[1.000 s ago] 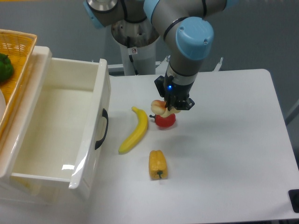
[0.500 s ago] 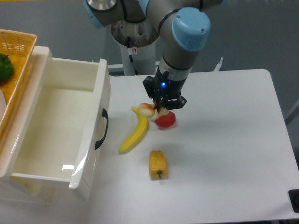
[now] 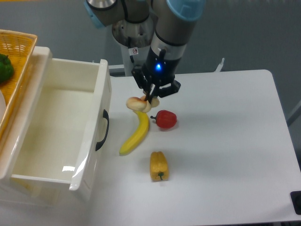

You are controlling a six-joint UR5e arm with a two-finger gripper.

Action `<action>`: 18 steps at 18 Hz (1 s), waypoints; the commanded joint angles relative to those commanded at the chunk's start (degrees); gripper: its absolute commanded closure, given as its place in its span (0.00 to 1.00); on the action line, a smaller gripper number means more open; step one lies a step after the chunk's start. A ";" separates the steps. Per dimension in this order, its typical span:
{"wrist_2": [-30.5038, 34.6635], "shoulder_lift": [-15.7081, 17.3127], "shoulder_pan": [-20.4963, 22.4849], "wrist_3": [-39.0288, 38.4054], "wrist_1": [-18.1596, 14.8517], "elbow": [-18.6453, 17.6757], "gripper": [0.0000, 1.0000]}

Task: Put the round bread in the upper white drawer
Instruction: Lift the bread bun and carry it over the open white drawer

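Observation:
My gripper is shut on the round bread, a small pale tan bun, and holds it in the air above the top end of the banana. The upper white drawer stands pulled open at the left, its inside bare, with the black curved handle on its front. The bread is to the right of the drawer's front wall, apart from it.
A red pepper lies just right of the banana. A yellow-orange pepper lies nearer the front. A woven yellow basket with a green pepper sits above the drawer at far left. The arm's base stands at the back.
My gripper has moved left and slightly back with the bread in it, from over the red pepper to over the banana's top end. The red pepper is now uncovered.

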 joint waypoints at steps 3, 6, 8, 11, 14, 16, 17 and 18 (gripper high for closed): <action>-2.11 1.41 -0.35 -5.36 0.26 0.09 1.00; -4.75 1.76 -0.88 -6.87 0.26 0.44 1.00; -5.11 2.99 -0.97 -7.39 0.26 0.44 1.00; -5.98 3.17 -2.28 -10.02 0.26 0.35 1.00; -6.86 3.08 -3.34 -11.79 0.35 0.18 0.99; -8.09 2.82 -4.13 -12.05 0.44 0.18 0.97; -8.18 2.82 -4.65 -12.05 0.44 0.18 0.97; -8.10 2.73 -5.18 -12.05 0.53 0.18 0.97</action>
